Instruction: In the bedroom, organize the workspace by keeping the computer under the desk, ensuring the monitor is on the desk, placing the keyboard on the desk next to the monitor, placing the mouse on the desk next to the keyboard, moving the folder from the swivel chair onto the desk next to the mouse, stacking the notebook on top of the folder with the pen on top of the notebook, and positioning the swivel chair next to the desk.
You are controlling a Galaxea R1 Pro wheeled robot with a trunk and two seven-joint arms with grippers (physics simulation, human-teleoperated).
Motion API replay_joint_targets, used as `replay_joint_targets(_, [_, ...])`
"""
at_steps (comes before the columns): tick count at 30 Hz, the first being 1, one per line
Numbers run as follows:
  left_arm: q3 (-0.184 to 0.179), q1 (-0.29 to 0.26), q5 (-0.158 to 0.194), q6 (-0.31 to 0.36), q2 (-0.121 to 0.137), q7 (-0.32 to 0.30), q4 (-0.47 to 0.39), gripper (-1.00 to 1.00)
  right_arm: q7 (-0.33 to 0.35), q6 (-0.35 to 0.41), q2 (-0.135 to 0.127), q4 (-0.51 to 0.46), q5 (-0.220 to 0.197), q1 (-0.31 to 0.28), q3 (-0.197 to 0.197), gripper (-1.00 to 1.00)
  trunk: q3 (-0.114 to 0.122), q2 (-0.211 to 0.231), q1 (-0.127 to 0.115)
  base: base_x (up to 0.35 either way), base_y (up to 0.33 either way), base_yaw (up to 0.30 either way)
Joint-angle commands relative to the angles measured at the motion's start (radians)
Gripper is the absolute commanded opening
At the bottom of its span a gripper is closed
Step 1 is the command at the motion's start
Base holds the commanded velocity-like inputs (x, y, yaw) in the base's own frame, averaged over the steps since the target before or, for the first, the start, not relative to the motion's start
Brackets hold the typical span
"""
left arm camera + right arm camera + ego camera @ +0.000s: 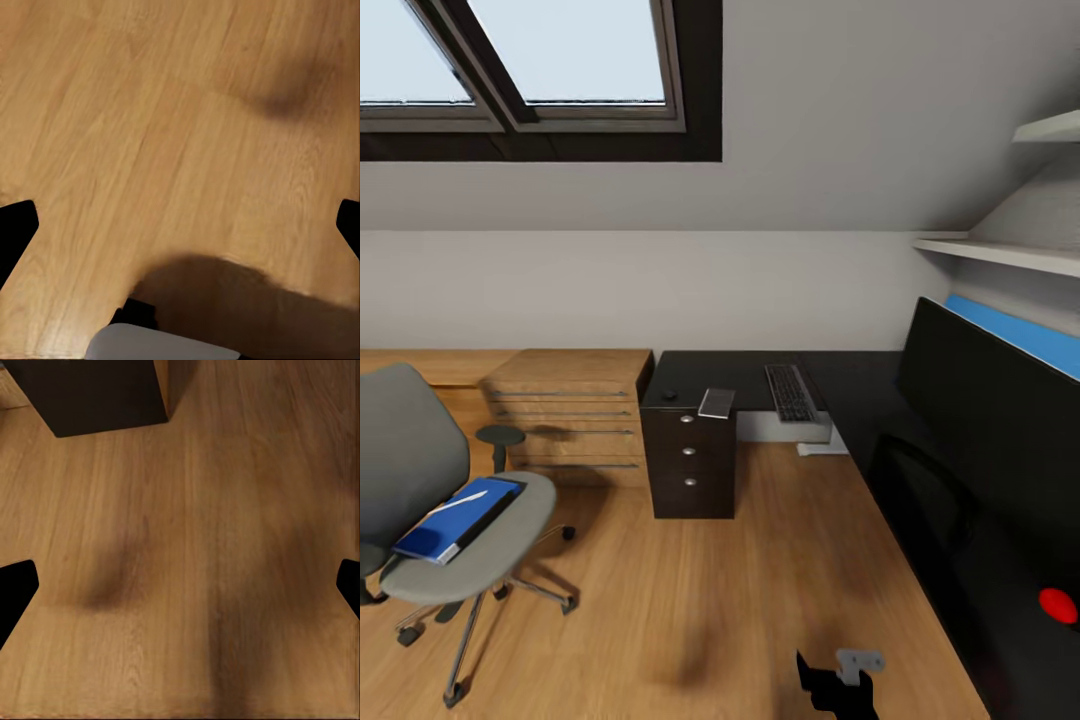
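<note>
Both claws point down at the wood floor [150, 135], fingers spread apart, empty: left claw [180, 225], right claw [180, 585]. Folder [457, 520] with pen [460, 502] on swivel chair [420, 480], frame lower left. Keyboard [790, 392] on counter [860, 400], centre.

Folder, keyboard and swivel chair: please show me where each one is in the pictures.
folder [452, 525]: head view, on its blue cover.
keyboard [790, 392]: head view, on the middle of its dark keys.
swivel chair [405, 455]: head view, on its grey backrest.
</note>
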Motion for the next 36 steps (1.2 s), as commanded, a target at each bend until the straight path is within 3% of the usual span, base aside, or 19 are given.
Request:
replay_joint_targets(1, [-0.001, 0.0, 0.009, -0.003, 0.0, -0.002, 0.0, 1.0, 0.006, -0.004, 0.0, 0.002, -0.011, -0.001, 0.005, 1.0, -0.001, -0.001, -0.001, -0.322, -0.109, 0.0])
replay_joint_targets(36, [-0.003, 0.0, 0.007, -0.003, -0.001, -0.002, 0.001, 1.0, 0.006, -0.004, 0.006, 0.002, -0.01, -0.001, 0.005, 1.0, -0.001, -0.001, -0.001, -0.29, -0.173, 0.0])
